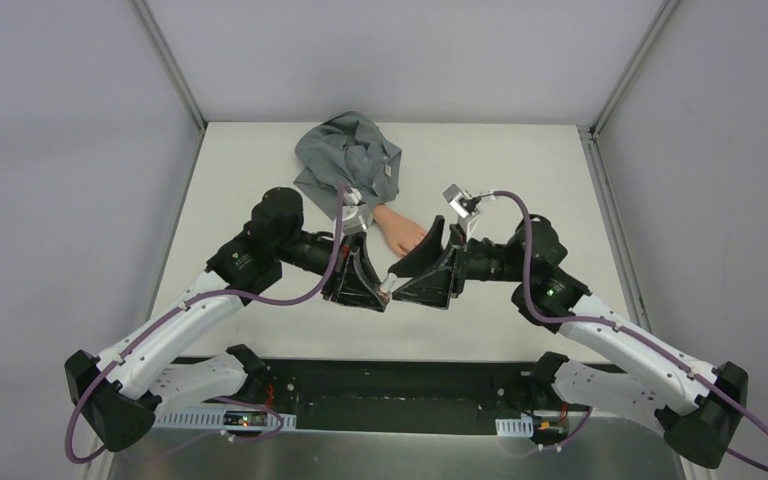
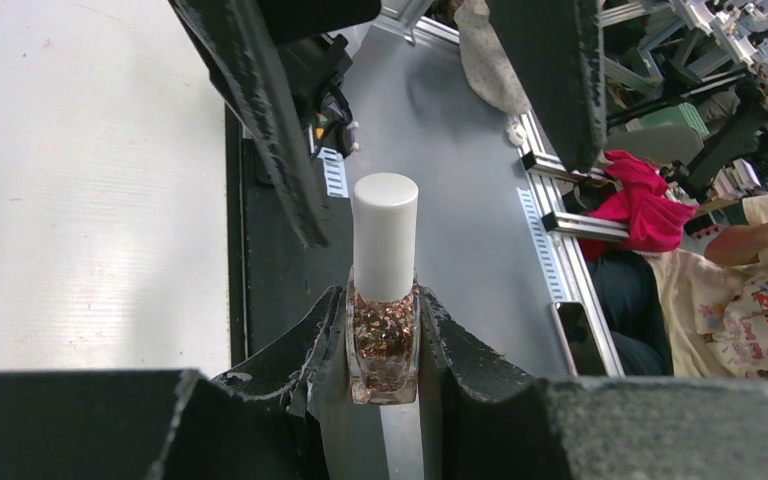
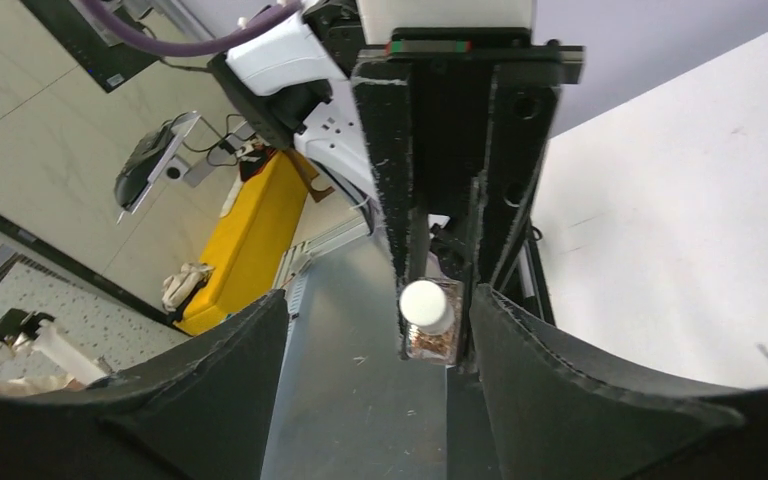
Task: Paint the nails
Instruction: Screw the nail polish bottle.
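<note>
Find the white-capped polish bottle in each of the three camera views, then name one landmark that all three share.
Top external: the polish bottle is just below centre, tiny and mostly hidden.
Left wrist: the polish bottle is at lower centre, upright, clamped in the left gripper.
Right wrist: the polish bottle is near centre, seen from its top end.
Shared landmark: the left gripper clamped on it.

A white table [image 1: 250, 165] stands between grey walls [image 1: 60, 150], grey cloth [image 2: 645, 205] beyond.
</note>
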Available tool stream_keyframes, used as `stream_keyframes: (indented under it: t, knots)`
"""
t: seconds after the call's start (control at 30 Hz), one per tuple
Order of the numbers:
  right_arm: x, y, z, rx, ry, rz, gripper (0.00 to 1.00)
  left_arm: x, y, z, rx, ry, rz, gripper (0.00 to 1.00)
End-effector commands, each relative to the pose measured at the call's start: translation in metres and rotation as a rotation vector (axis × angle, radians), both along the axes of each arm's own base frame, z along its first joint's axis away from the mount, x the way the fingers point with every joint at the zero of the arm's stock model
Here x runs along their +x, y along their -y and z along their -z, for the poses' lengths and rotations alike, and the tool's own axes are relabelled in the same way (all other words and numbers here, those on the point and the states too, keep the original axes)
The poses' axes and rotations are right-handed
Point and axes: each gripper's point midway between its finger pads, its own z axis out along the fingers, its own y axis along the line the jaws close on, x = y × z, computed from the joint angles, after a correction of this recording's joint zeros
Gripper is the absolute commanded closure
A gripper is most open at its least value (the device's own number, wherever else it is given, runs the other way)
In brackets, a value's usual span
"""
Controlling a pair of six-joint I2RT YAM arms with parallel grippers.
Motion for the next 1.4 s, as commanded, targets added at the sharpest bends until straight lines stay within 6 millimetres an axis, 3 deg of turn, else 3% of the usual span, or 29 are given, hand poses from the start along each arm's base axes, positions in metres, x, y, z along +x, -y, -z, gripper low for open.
stream_keyframes:
  t: [0.0,0.2,0.43,0.77,0.97,1.37]
  knots:
    - [-0.014,-0.003,-0.020,0.087,0.093,-0.040,0.33,-0.010,-0.001,-0.023,-0.067,0.063,0.056,1.00]
    - [-0.016,-0.016,-0.018,0.078,0.100,-0.031,0.43,-0.010,-0.001,-0.023,-0.067,0.065,0.054,1.00]
    - [-0.015,-0.026,-0.013,0.056,0.097,-0.014,0.64,-0.010,0.000,-0.022,-0.066,0.065,0.049,1.00]
    - [-0.010,-0.025,-0.007,0.049,0.085,0.026,0.78,-0.006,0.000,-0.022,-0.067,0.079,0.018,1.00]
    - [-0.008,-0.024,-0.004,0.034,0.071,0.046,1.00,0.005,0.002,-0.019,-0.059,0.094,-0.056,1.00]
    - [0.023,-0.035,0.036,-0.165,-0.111,0.240,1.00,0.051,-0.003,-0.012,-0.029,0.144,-0.361,1.00]
